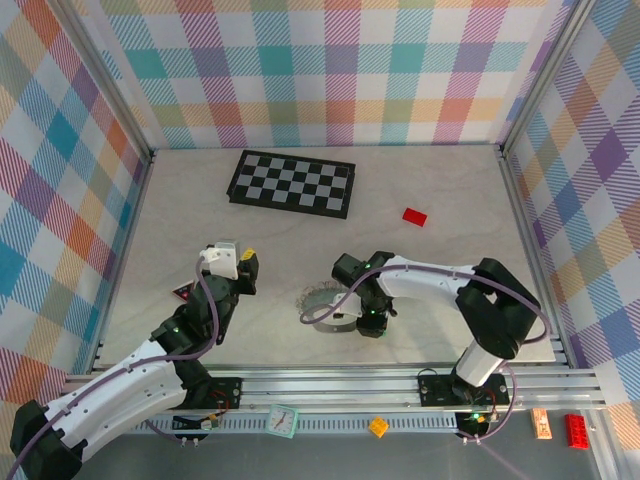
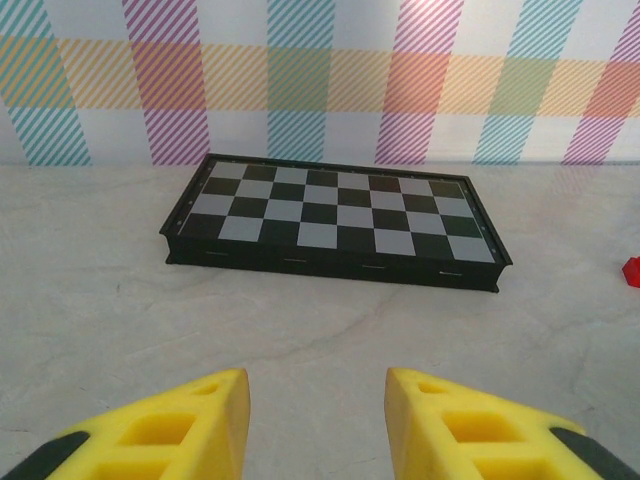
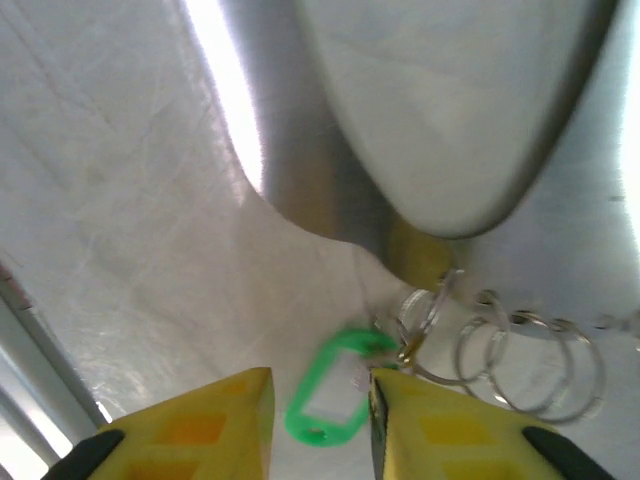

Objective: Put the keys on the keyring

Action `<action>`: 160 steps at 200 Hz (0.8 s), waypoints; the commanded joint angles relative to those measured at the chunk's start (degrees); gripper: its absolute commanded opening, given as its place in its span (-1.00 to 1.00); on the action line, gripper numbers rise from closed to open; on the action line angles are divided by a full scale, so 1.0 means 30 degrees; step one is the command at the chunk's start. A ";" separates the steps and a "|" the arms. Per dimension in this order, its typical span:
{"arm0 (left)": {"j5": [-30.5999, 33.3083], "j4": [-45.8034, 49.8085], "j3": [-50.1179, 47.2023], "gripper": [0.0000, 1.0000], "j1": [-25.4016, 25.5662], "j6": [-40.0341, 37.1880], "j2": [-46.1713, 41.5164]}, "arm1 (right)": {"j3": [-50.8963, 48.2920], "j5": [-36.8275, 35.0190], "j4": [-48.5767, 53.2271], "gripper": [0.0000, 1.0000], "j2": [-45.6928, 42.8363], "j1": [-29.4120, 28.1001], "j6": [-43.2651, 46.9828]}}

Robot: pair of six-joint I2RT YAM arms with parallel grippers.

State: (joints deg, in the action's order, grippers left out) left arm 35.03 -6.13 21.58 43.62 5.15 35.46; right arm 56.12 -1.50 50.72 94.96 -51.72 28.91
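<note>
Near the front of the counter (image 1: 200,200), the right jaws are pictured low beside the keyring (image 1: 320,293), a stiff grey metal loop lying flat just to their left. In the right wrist view the two yellow fingers (image 3: 200,420) are spread. The green key (image 3: 325,400) lies on the counter in the gap between their tips and appears joined to a short chain of small metal rings (image 3: 520,365). Nothing is judged to be pinched. The left jaws, held above the counter well to the left and pointed toward the chequered board (image 2: 335,215), are likewise spread and empty. Several hazards are posed. The key's plastic head is small and lies flat, so it could be skated over or flicked aside by a closing grip rather than lifted. The head is overlapped by the edge of one finger, so the small rings could be caught instead and the whole chain dragged. The loop is broad and stiff, but could be nudged out of place by fingers working so close to it. With the left jaws far off, the loop is not steadied, and threading could be defeated by its shifting.
</note>
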 commanded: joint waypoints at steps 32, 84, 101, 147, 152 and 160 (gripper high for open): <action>-0.0602 -0.0904 0.0573 -0.18 -0.0185 -0.0180 0.0211 | 0.0229 0.2594 -0.1819 -0.21 -0.3419 0.1413 -0.2469; -0.4018 -0.1190 0.1437 -0.14 -0.0209 -0.0940 0.2076 | -0.0700 0.0429 -0.4718 -0.14 -0.5957 0.4630 -1.4686; -0.4800 -0.1386 0.1594 -0.12 -0.0212 -0.0954 0.2680 | -0.0950 0.1109 -0.3864 -0.14 -0.5670 0.4761 -1.6709; -0.6840 -0.3325 0.1419 -0.13 -0.0212 -0.0832 0.4058 | -0.3288 0.3286 -0.4608 -0.22 -0.5920 0.4842 -1.9407; -0.6901 -0.3415 0.1419 -0.14 -0.0227 -0.0786 0.4190 | -0.3524 0.3654 -0.4856 -0.23 -0.5902 0.4827 -1.9529; -0.6925 -0.3513 0.1449 -0.14 -0.0227 -0.0657 0.4398 | -0.3803 0.4052 -0.5122 -0.24 -0.5780 0.4820 -1.9653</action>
State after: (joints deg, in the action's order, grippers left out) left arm 17.37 -12.32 24.62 43.35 3.18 47.40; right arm 47.27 4.51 37.78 77.93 -37.21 -23.46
